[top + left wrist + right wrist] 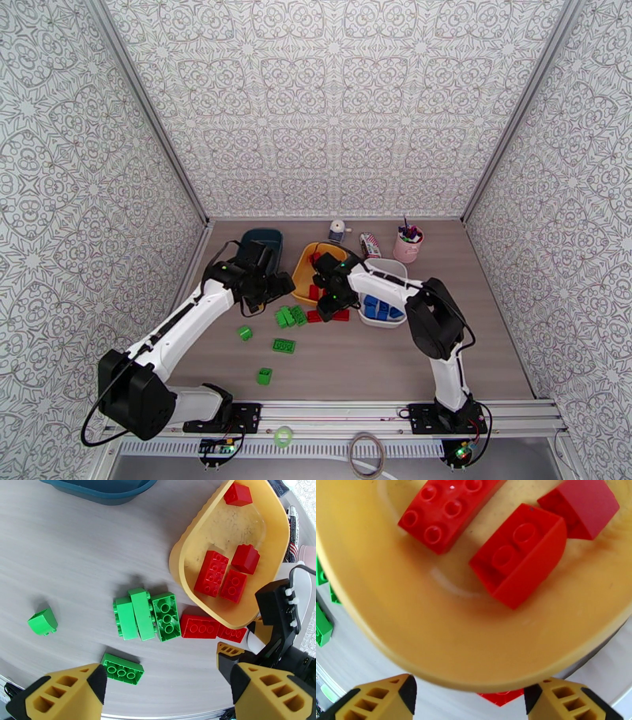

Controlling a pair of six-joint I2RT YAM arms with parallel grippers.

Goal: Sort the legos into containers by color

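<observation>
The yellow tray [185, 547] holds several red legos [211, 572], seen close up in the right wrist view as red legos [517, 555]. My right gripper [470, 699] hangs open over that tray's near rim [434, 653], nothing between its fingers. Two more red legos [199, 626] lie on the table beside the tray. A cluster of green legos [144, 614] sits left of them, with a flat green brick [122, 669] and a small green one [42, 622] nearby. My left gripper [162, 691] is open and empty above these. Blue legos [383, 309] lie in the white tray [387, 268]. The teal tray [261, 239] stands at the back left.
A pink cup of pens [408, 245], a small bottle [337, 230] and a flat packet [369, 244] stand along the back of the table. One further green brick lies nearer the front. The two grippers [272, 288] [325, 296] are close together.
</observation>
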